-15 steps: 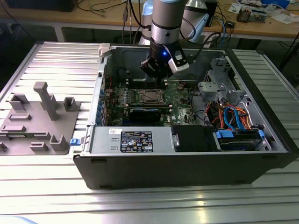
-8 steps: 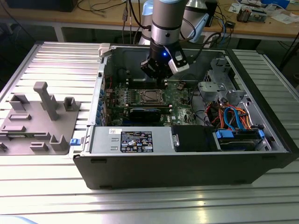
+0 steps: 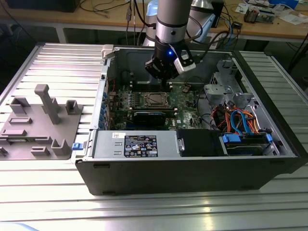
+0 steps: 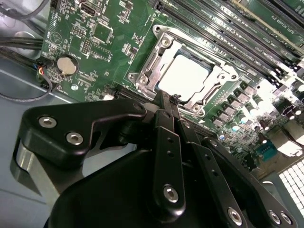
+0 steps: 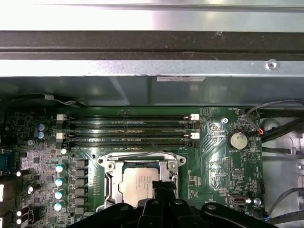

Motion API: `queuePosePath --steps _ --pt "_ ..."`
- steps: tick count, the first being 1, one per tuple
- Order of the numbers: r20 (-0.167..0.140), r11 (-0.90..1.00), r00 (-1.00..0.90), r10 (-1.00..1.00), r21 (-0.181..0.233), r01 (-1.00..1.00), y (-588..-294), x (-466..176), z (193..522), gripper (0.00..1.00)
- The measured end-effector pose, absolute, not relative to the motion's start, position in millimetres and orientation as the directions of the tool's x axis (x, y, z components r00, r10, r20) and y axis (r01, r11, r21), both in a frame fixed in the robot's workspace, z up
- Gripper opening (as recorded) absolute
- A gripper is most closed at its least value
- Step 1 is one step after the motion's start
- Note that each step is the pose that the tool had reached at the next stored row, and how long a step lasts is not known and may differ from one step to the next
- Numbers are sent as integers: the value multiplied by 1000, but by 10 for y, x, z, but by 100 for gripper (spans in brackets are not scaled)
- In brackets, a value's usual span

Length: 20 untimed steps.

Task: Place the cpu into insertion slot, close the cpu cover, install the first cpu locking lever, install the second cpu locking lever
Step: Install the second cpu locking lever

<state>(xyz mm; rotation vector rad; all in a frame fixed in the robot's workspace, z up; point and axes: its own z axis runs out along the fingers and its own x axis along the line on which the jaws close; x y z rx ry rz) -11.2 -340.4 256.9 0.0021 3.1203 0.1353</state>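
Chip seated, claw closed at the socket's edge

At the exterior view's left, a grey moulded fixture (image 3: 41, 122) sits on the ribbed metal table (image 3: 57, 62). Next to it lies the open computer case (image 3: 192, 173). Its power supply carries a black-and-white label (image 3: 140, 146), too small to read from here.

Deeper in the case, on the green motherboard (image 3: 185, 98), the cpu (image 3: 155, 99) (image 4: 184, 75) (image 5: 140, 184) lies flat in the insertion slot (image 5: 102, 161). The cpu cover (image 4: 151, 61) (image 5: 110, 183) is folded down around it, and the silver top shows through the window. The levers lie flat along the cover's sides.

The gripper (image 3: 167, 84) (image 4: 171, 97) (image 5: 164, 186) hangs right over the socket. Its fingers are drawn together with nothing seen between them, and the tips are at the cover's rim.

Beyond the socket run the long memory slots (image 5: 128, 128), and a coin battery (image 5: 237, 140) sits off to the side. At the exterior view's right, orange and blue cables (image 3: 240, 120) curl inside the case.
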Motion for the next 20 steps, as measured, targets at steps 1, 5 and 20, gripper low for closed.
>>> queuePosePath --steps 1,5,20 --pt "-18 996 -1000 2 87 1 -3404 -112 2576 11" --pt "-18 996 -1000 2 86 0 -3409 -112 2579 11" --pt "-18 996 -1000 2 86 1 -3501 -112 2578 11"
